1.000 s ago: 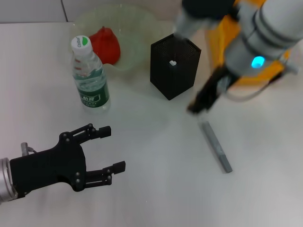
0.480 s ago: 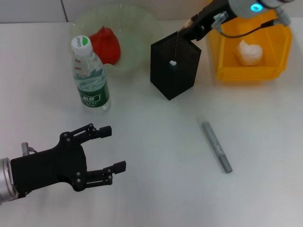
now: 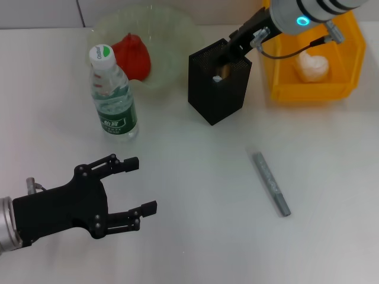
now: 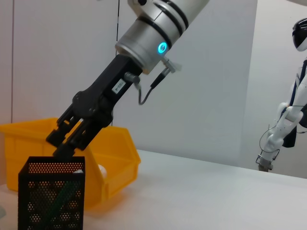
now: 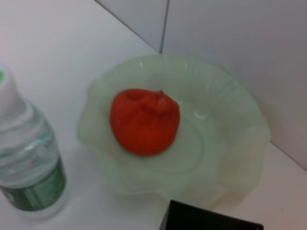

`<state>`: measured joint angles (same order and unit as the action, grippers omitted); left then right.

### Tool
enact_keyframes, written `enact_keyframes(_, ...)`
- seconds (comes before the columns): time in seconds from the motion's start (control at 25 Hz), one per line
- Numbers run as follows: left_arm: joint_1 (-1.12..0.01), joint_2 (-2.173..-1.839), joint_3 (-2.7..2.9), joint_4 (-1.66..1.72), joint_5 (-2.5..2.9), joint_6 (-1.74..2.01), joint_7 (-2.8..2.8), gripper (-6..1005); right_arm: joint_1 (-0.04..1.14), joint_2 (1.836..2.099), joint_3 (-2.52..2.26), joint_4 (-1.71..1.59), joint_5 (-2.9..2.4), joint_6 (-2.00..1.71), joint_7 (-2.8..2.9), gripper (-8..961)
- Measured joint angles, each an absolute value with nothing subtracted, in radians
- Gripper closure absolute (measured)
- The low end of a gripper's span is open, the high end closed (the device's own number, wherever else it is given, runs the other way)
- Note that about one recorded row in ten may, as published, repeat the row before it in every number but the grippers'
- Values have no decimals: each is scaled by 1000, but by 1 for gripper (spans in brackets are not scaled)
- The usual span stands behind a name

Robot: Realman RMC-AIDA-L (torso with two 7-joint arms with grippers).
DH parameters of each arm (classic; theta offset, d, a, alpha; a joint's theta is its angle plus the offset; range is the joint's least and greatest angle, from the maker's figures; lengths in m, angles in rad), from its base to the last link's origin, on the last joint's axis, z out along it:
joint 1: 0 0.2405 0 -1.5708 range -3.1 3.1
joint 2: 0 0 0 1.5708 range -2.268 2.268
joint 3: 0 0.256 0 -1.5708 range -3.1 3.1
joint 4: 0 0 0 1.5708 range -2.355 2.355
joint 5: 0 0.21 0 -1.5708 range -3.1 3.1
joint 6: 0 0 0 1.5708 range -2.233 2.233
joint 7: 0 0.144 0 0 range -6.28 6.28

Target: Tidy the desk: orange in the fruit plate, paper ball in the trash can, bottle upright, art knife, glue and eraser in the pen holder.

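The orange (image 3: pixel 131 56) lies in the fruit plate (image 3: pixel 172 35); both also show in the right wrist view, orange (image 5: pixel 144 122) and plate (image 5: pixel 230 124). The bottle (image 3: pixel 112 97) stands upright in front of the plate. My right gripper (image 3: pixel 228 56) is over the pen holder (image 3: pixel 219 100), fingertips at its mouth, with a small tan piece, the eraser (image 3: pixel 222 72), at their end. The paper ball (image 3: pixel 312 65) lies in the trash can (image 3: pixel 314 92). A grey art knife (image 3: pixel 271 183) lies on the table. My left gripper (image 3: pixel 143 184) is open and empty at the front left.
In the left wrist view the pen holder (image 4: pixel 50 201) stands in front of the trash can (image 4: pixel 115 163), with something dark green leaning inside it. The white table (image 3: pixel 195 236) runs between my left gripper and the knife.
My right arm has swung from the table near the grey knife up to the pen holder and lowered its fingertips to the mouth. The left arm has not moved.
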<state>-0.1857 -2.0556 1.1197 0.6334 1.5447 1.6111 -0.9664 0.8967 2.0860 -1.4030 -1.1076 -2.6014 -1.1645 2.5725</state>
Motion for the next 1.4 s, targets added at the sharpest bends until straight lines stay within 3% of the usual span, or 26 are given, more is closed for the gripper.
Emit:
enact_keyframes(0.24,-186,-2055,1120,634,1545,1613,-969,137,822,2087,-1403,-1397,-2605,-1400,2700,317)
enact_keyframes(0.48,-191,-2057,1121,634,1545,1613,-970,137,704,2088,-1467,-1639,-2614,-1690,2917,306)
enact_keyframes(0.72,-197,-2057,1124,634,1546,1609,-971,137,634,2091,-1584,-1523,-2628,-1646,2954,311)
enact_keyframes(1.4,-196,-2057,1121,634,1546,1611,-968,137,716,2091,-1654,-1196,-2628,-1470,2956,316)
